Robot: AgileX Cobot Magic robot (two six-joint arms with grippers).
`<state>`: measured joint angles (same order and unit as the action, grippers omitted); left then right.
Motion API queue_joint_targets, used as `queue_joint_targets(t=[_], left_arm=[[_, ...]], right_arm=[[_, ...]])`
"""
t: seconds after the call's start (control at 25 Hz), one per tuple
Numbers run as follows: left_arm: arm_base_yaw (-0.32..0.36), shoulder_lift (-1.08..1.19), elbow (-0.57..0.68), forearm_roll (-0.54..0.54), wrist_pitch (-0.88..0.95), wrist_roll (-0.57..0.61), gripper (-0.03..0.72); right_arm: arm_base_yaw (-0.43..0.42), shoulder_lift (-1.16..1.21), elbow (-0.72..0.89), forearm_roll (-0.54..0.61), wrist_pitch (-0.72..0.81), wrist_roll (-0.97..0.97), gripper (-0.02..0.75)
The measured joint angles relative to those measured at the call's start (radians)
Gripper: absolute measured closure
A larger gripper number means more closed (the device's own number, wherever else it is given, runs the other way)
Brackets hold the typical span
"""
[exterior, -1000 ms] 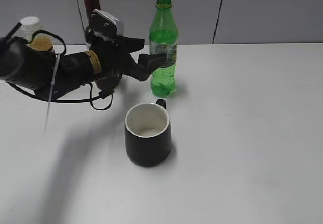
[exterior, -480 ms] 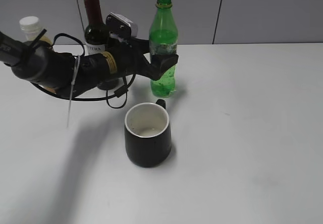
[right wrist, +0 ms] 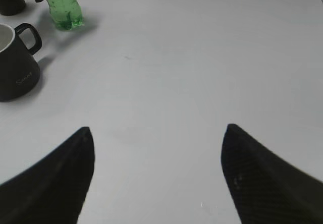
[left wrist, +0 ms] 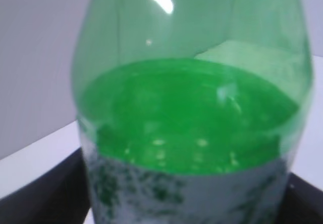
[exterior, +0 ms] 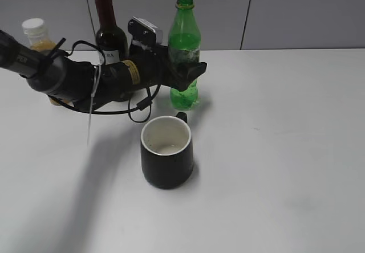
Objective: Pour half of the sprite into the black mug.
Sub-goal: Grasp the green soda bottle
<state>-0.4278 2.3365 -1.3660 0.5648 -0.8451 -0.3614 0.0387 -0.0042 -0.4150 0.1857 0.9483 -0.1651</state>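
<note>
The sprite (exterior: 184, 39), a slim green bottle with a green cap, stands upright at the back of the white table. My left gripper (exterior: 186, 69) reaches in from the left, open, with its jaws on either side of the bottle's label. In the left wrist view the bottle (left wrist: 186, 113) fills the frame, with black fingers (left wrist: 43, 196) at the lower corners. The black mug (exterior: 166, 156) stands in front of the bottle with its handle toward it; its white inside looks almost empty. My right gripper (right wrist: 157, 128) is open and empty over bare table, with the mug (right wrist: 17, 67) and sprite (right wrist: 64, 9) far to its left.
A dark wine bottle (exterior: 108, 33) with a red top and an orange juice bottle (exterior: 35, 33) with a white cap stand at the back left, behind my left arm. A grey wall runs along the table's far edge.
My left arm has swung right and forward, bringing its jaws from beside the bottle to around its label. The wine bottle has come back into view. The bottle and mug have not moved.
</note>
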Motion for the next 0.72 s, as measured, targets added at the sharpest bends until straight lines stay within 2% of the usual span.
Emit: queue_joint_targets(t=[0.28, 0.36, 0.48, 0.72], left_arm=[[-0.01, 0.027, -0.013, -0.019, 0.001, -0.035, 0.07], [-0.01, 0.027, -0.013, -0.02, 0.002, -0.035, 0.118], [-0.01, 0.027, -0.015, -0.024, 0.003, -0.036, 0.23], [-0.011, 0.027, -0.015, -0.035, 0.004, -0.038, 0.239]], right_arm=[[0.0, 0.0, 0.0, 0.0, 0.0, 0.0, 0.146], [0.0, 0.0, 0.0, 0.0, 0.0, 0.0, 0.146], [0.0, 0.0, 0.0, 0.0, 0.0, 0.0, 0.146], [0.0, 0.0, 0.0, 0.0, 0.0, 0.0, 0.146]])
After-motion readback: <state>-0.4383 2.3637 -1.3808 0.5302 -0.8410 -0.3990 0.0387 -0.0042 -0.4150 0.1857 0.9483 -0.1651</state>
